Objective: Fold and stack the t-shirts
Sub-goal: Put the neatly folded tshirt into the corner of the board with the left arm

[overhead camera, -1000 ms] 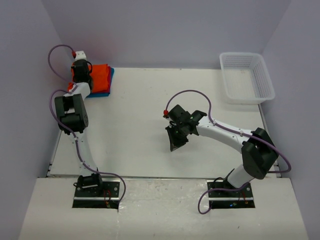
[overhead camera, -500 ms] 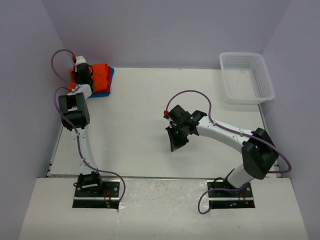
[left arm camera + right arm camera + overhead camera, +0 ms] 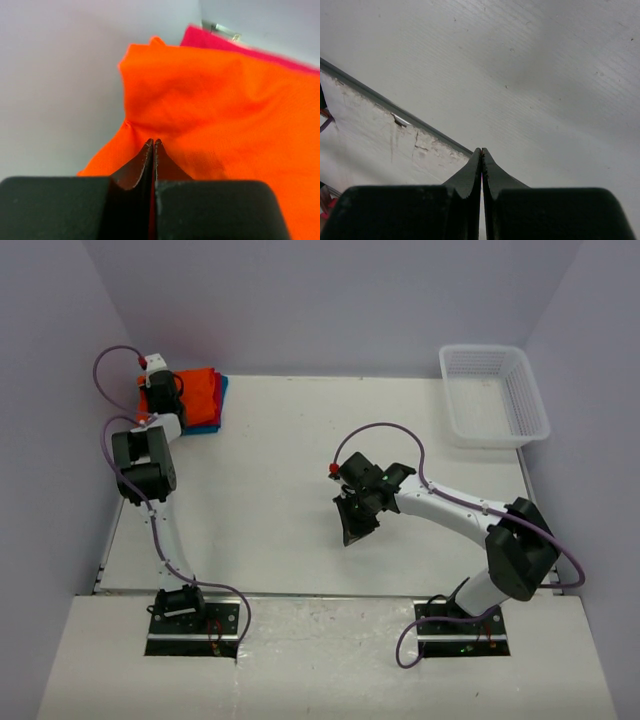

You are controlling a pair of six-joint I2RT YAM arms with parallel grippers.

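Three folded t-shirts lie stacked in the table's far left corner: the orange t-shirt point(image 3: 200, 388) on top, the red t-shirt point(image 3: 212, 406) under it, and a blue t-shirt point(image 3: 220, 400) showing at the right edge. My left gripper point(image 3: 162, 398) is shut over the stack's left side. In the left wrist view its tips point(image 3: 153, 141) rest against the orange t-shirt point(image 3: 225, 100), with the red t-shirt point(image 3: 220, 40) peeking out behind. I cannot see any cloth pinched between the jaws. My right gripper point(image 3: 349, 537) hangs shut and empty over the middle of the table point(image 3: 481, 150).
A white mesh basket point(image 3: 455, 405) stands at the far right corner with nothing in it. The side wall point(image 3: 60, 440) runs close by the left arm and the stack. In the right wrist view the table's near edge strip point(image 3: 395, 107) shows.
The left wrist has shifted a little over the stack, right and then back left. The right arm has hardly moved.
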